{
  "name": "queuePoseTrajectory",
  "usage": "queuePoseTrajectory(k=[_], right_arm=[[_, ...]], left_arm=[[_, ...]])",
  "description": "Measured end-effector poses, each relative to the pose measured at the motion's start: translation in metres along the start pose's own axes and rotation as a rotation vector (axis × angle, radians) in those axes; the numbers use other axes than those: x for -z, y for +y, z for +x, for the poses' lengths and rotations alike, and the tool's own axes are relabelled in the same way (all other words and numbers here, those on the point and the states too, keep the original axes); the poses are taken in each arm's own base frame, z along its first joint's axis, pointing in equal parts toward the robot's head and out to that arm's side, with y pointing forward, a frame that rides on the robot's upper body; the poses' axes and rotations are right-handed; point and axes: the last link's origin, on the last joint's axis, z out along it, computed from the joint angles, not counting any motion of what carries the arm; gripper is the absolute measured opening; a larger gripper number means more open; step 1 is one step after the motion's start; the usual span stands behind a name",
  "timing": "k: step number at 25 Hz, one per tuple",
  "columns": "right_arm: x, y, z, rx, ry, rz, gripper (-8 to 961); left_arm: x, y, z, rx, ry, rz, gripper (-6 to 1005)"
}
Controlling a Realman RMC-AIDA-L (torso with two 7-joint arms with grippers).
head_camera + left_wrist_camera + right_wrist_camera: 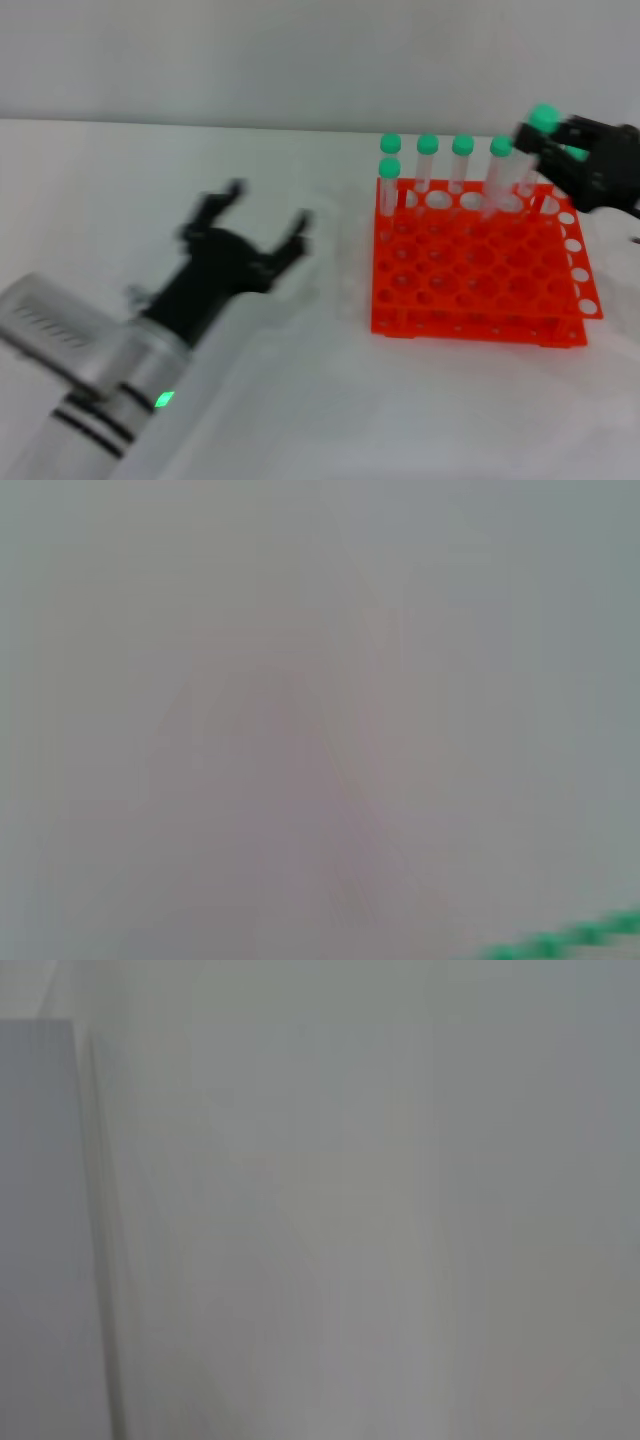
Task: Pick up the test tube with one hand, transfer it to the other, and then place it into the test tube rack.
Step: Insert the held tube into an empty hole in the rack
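Nearest in the head view, the left arm [80,370] is seen low at the table's left, green light lit. Its gripper [258,222] is spread wide with nothing between the fingers, hanging over bare table [300,400], well apart from the rack. It is judged to be drawing away, the tube having been given up, and kept clear so the other arm has room.

Farther on, the rack [480,265] sits right of centre, orange, two tiers. Six tubes [427,165] are stood upright in its back row and back-left corner, caps up. The holes toward the front are seen unfilled.

Farthest, the right gripper [560,150] is held over the rack's back-right corner. It is closed on the test tube [528,165], gripped near the green cap, so the pointed end is left free for entry. The tube is tilted, cap toward the gripper and the lower end down by the back-row holes; whether the tip is already inside a hole cannot be told. Placement is judged under way, the handover done. Straightening of the tube is probably needed before release, or a neighbouring tube may be knocked.

Nothing useful is shown in the wrist views, only a blank surface and a green streak [570,938] at one edge.
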Motion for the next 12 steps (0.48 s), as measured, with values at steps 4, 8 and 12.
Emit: queuePoseTrajectory(k=[4, 8, 12], right_arm=[[-0.025, 0.001, 0.007, 0.039, 0.016, -0.001, 232], [-0.046, 0.004, 0.015, 0.083, 0.036, 0.003, 231], [-0.061, 0.001, 0.02, 0.097, 0.061, 0.042, 231]], left_arm=[[0.027, -0.03, -0.008, 0.044, -0.004, 0.189, 886], [0.045, -0.047, -0.014, 0.063, -0.025, 0.305, 887], [0.055, -0.052, -0.017, 0.081, -0.033, 0.336, 887]])
